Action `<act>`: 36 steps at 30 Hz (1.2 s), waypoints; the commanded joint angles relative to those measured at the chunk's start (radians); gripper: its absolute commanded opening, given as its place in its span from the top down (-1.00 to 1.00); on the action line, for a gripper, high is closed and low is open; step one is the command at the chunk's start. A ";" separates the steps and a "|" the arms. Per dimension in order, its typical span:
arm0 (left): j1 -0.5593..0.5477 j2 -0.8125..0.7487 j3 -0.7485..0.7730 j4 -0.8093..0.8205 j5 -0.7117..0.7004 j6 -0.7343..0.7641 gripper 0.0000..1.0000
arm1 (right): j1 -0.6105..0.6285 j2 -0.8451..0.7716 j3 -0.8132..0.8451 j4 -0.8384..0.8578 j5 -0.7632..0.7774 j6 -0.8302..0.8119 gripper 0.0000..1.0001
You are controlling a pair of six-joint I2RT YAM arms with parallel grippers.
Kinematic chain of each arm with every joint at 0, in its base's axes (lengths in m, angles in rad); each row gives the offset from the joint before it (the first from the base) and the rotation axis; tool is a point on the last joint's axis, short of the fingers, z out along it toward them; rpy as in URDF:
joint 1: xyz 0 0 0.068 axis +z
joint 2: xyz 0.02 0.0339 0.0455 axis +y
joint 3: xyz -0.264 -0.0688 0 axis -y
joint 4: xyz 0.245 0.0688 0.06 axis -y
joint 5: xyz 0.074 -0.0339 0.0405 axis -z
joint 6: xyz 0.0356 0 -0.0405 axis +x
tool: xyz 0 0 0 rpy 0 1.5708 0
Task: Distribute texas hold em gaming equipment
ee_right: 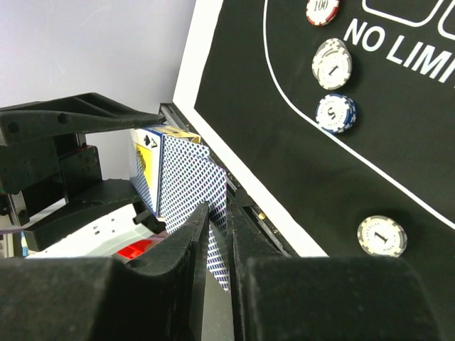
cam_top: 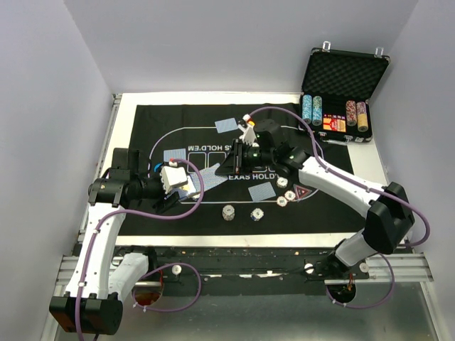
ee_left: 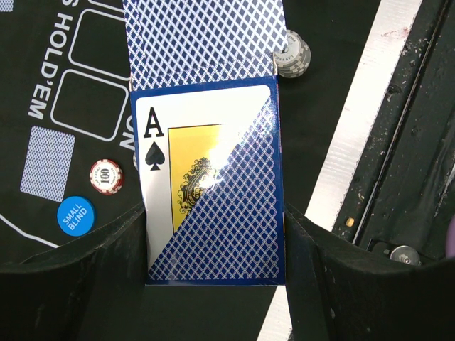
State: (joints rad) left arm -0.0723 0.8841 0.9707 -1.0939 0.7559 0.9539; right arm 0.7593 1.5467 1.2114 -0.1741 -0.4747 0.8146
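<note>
My left gripper (cam_top: 173, 183) (ee_left: 213, 245) is shut on the small deck box (ee_left: 213, 192), which has an ace of spades print and a blue lattice pattern. It holds the box above the left of the mat. A blue-backed playing card (ee_left: 206, 39) (ee_right: 213, 186) sticks out of the box's open end. My right gripper (cam_top: 226, 167) (ee_right: 219, 213) is shut on that card's edge, next to the box (ee_right: 146, 167). Face-down cards (cam_top: 227, 125) (cam_top: 261, 191) (cam_top: 174, 154) lie on the mat. Chip stacks (cam_top: 228, 212) (cam_top: 257, 213) (cam_top: 282, 200) stand near the front. A blue small-blind button (ee_left: 75, 215) lies beside a red 100 chip (ee_left: 106, 175).
The black felt mat (cam_top: 334, 199) covers the white table. An open black case (cam_top: 345, 74) with chip columns stands at the back right. Grey walls close in both sides. The table's metal front rail (cam_top: 249, 259) runs below the mat.
</note>
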 commanded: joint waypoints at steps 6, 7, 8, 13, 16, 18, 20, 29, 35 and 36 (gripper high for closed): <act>-0.001 -0.022 0.013 0.028 0.039 0.017 0.07 | -0.044 -0.059 -0.056 0.030 -0.038 0.043 0.64; -0.001 -0.022 0.013 0.028 0.039 0.017 0.07 | -0.052 -0.062 -0.062 0.038 -0.047 0.052 0.67; -0.001 -0.022 0.011 0.026 0.039 0.017 0.07 | -0.058 -0.065 -0.067 0.044 -0.059 0.060 0.70; -0.001 -0.019 0.011 0.029 0.037 0.017 0.07 | -0.094 -0.085 -0.095 0.097 -0.110 0.106 0.81; -0.001 -0.017 0.010 0.031 0.036 0.017 0.07 | -0.113 -0.096 -0.099 0.119 -0.137 0.129 0.85; -0.001 -0.016 0.006 0.031 0.036 0.019 0.07 | -0.129 -0.100 -0.099 0.128 -0.153 0.143 0.88; -0.001 -0.013 0.005 0.032 0.036 0.017 0.07 | -0.144 -0.106 -0.093 0.136 -0.160 0.147 0.91; -0.001 -0.017 0.002 0.031 0.034 0.022 0.07 | -0.212 -0.070 -0.046 0.148 -0.179 0.149 0.99; -0.001 -0.023 -0.003 0.026 0.034 0.020 0.07 | -0.230 0.039 0.022 0.220 -0.194 0.166 0.99; -0.001 -0.027 -0.004 0.025 0.034 0.022 0.07 | -0.233 0.067 0.039 0.234 -0.199 0.167 0.99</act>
State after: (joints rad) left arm -0.0723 0.8799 0.9703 -1.0863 0.7559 0.9569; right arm 0.5362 1.5307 1.1881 -0.0143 -0.6308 0.9668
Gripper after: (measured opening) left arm 0.717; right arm 0.011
